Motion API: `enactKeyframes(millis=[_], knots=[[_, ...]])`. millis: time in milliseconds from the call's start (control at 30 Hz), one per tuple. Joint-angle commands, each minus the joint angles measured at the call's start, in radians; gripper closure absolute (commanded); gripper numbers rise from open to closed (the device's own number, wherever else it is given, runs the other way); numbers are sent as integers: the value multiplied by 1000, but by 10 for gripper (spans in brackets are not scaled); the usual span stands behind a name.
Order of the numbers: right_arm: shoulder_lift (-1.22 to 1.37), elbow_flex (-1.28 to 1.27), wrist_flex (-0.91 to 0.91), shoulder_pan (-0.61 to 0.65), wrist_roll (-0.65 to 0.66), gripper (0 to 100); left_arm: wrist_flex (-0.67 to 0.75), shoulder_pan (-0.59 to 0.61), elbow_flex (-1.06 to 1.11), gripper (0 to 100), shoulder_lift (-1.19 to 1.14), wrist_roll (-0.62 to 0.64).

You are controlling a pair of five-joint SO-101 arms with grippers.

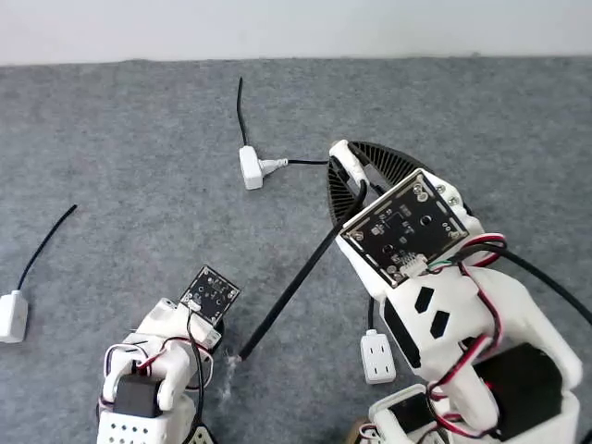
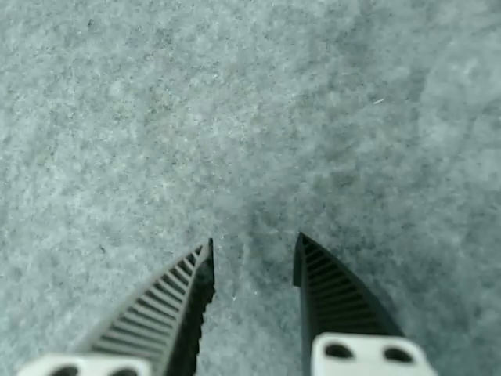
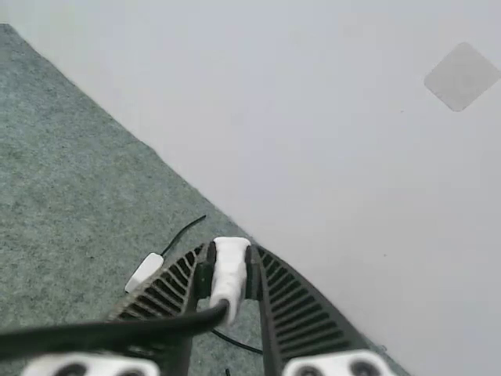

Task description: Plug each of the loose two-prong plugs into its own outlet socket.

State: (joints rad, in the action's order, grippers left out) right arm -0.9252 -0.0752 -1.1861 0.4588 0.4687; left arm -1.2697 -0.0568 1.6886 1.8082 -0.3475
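Right fingers [image 3: 168, 288] pinch the white plug [image 3: 229, 270] between their tips.

Our arms [image 1: 504, 305] are white shells with black ribbed fingers [image 2: 176, 305]. We carry black camera boards [image 1: 404, 227] and red, white, black wires [image 1: 483, 248].

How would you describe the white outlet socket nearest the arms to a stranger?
On the grey table, find the right arm, whose claw holds a white plug. The outlet socket lies beside that arm's base. Its face shows small dark slots, and the other white pieces lie farther out.
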Motion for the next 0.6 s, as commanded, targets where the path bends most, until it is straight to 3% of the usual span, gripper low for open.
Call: enactKeyframes(millis=[0, 567], knots=[[-12, 31, -4, -10, -8, 990, -6, 6, -5, 839, 14, 8], [-15, 31, -4, -10, -3, 990, -6, 6, -5, 839, 14, 8]])
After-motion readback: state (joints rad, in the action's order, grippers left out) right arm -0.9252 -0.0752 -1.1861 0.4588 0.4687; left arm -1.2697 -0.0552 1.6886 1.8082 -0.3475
